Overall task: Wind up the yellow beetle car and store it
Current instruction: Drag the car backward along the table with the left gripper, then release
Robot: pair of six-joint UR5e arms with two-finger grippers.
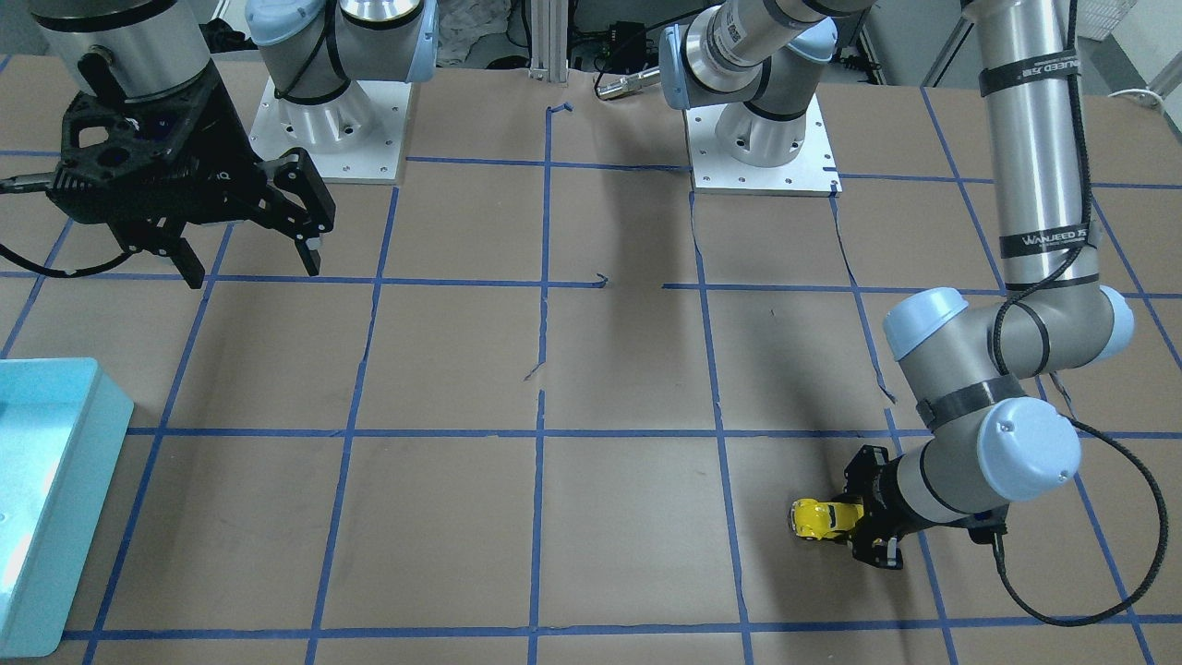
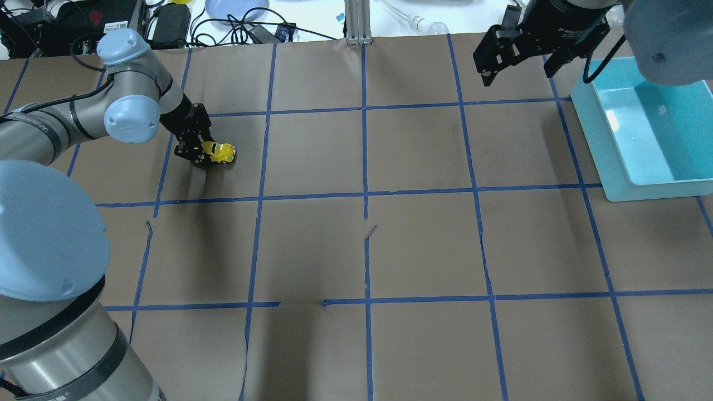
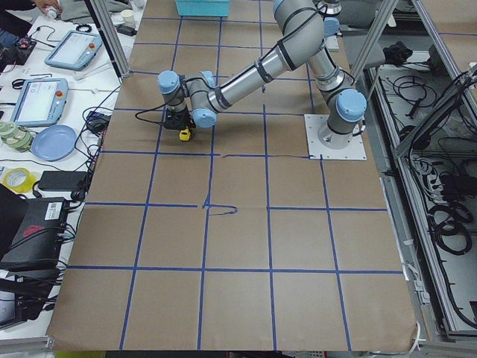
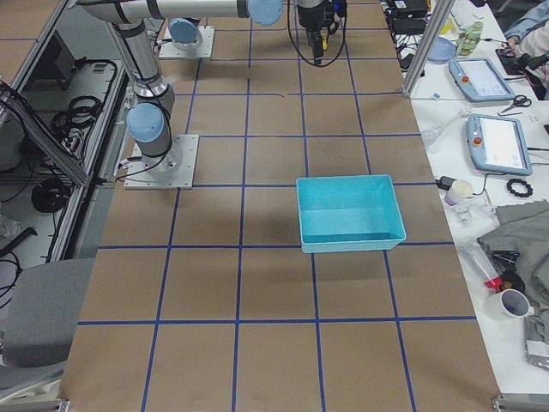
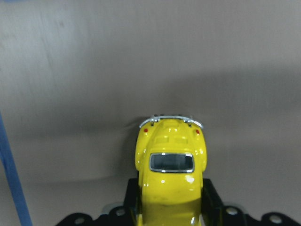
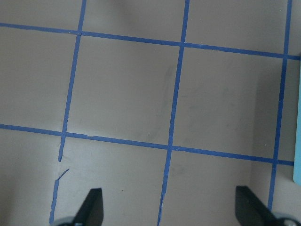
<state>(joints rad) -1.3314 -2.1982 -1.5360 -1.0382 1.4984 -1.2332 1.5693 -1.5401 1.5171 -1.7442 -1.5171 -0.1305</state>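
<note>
The yellow beetle car point(image 1: 822, 520) is a tiny glossy yellow toy on the brown table. My left gripper point(image 1: 854, 522) is shut on its sides, low at the table, with about half of the car sticking out past the fingers. The car also shows in the overhead view point(image 2: 220, 151) held by the left gripper point(image 2: 205, 151), and in the left wrist view point(image 5: 171, 169) with its rear window and silver bumper facing away. My right gripper point(image 1: 249, 254) hangs open and empty above the table, also seen in the overhead view point(image 2: 518, 69). Its fingertips point(image 6: 94, 207) show in the right wrist view.
A light blue bin point(image 2: 640, 128) stands at the table's right side in the overhead view, near the right gripper; it also shows in the front view point(image 1: 46, 489) and the right side view point(image 4: 347, 213). Blue tape lines grid the brown paper.
</note>
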